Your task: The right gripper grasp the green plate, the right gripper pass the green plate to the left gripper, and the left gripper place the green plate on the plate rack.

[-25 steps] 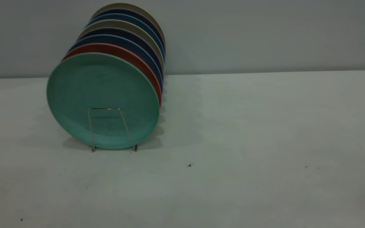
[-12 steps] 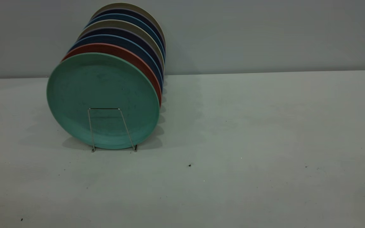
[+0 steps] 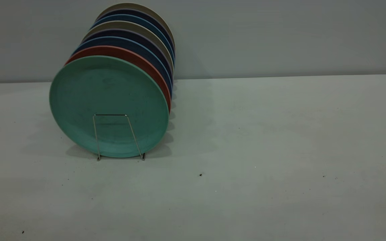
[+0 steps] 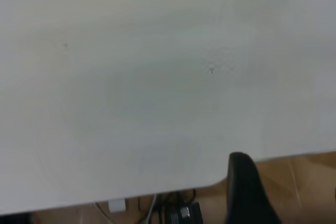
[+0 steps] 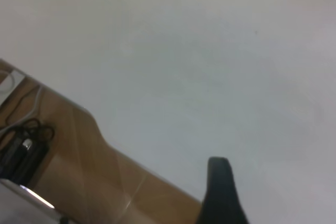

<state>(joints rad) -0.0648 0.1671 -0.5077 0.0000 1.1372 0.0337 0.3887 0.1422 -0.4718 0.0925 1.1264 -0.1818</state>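
While both arms sit out of my outside camera, I log what it shows: a pale table (image 3: 263, 140) with a row of plates standing on edge toward its left rear.

Item one, the green plate (image 3: 107, 100): it stands upright at the front of that row, in the plate rack (image 3: 117, 137), whose front wire loop crosses its lower face with both feet on the table.

Item two, a salmon-red plate (image 3: 147, 65), directly behind the green one and touching or nearly touching it; I cannot tell which.

Item three, dark blue plates (image 3: 136, 43) and beige plates (image 3: 129, 26), alternating toward the wall.

Item four, the left gripper (image 4: 247, 192): my left wrist camera catches only one black finger, hanging over the table's edge with floor and cables beyond. How far it is opened I cannot tell; nothing is seen in it. A sliver of green shows at the far rim of that view, well away from the finger.

Item five, the right gripper (image 5: 220, 192): again a single black finger in my right wrist camera, above bare tabletop near the edge. Its opening I cannot tell either; no plate is near it, and the green plate is nowhere in that view.
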